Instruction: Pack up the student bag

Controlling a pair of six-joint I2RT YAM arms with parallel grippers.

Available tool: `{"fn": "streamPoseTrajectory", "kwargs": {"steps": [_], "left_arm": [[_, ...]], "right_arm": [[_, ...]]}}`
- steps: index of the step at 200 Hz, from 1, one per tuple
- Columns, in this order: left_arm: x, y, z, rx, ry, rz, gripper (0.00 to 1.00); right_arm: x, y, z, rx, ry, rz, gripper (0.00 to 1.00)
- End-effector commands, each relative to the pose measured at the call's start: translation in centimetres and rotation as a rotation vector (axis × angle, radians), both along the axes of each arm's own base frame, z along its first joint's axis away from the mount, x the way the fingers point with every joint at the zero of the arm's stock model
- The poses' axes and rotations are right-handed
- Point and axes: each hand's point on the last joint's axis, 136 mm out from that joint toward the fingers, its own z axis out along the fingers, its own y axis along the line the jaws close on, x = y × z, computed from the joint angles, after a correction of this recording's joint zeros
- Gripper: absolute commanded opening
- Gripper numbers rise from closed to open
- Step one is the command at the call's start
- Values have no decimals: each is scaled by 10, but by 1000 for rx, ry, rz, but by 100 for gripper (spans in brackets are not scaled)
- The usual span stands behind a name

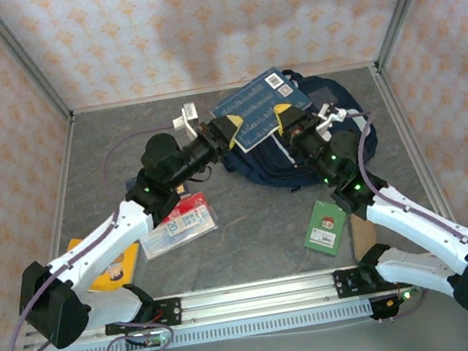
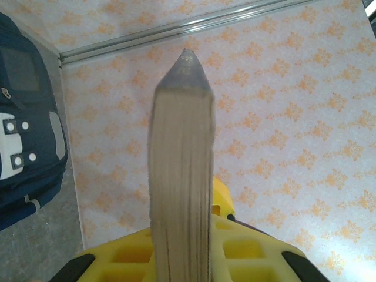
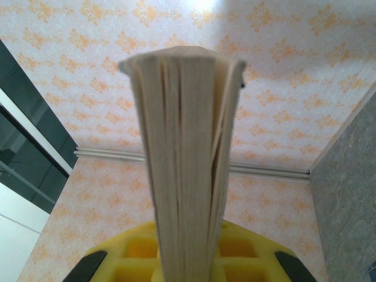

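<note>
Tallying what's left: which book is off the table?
The blue book, held by the left gripper and right gripper over the student bag; the green book, red-and-white booklet and yellow book lie on the table.

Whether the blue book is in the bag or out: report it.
Out. The blue book is held flat over the student bag, gripped at both ends, whole cover showing.
</note>
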Motion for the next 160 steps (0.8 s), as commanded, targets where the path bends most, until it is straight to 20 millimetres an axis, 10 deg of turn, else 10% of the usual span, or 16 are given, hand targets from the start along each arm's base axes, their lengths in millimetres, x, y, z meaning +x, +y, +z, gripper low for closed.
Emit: {"fn": "streamPoseTrajectory", "kwargs": {"steps": [1, 51, 100, 160], "left_arm": [[-3, -3, 28, -42, -67, -13, 21], [-2, -8, 25, -41, -54, -27, 29], [-2, -10, 24, -37, -67, -35, 4], [-13, 46, -39, 369, 26, 104, 0]], "right_arm": [[-3, -3, 3, -6, -19, -23, 0], [-1, -1, -4, -18, -5, -26, 0], [0, 6, -12, -56, 10, -4, 1], [-15, -18, -90, -773, 186, 32, 63]]}}
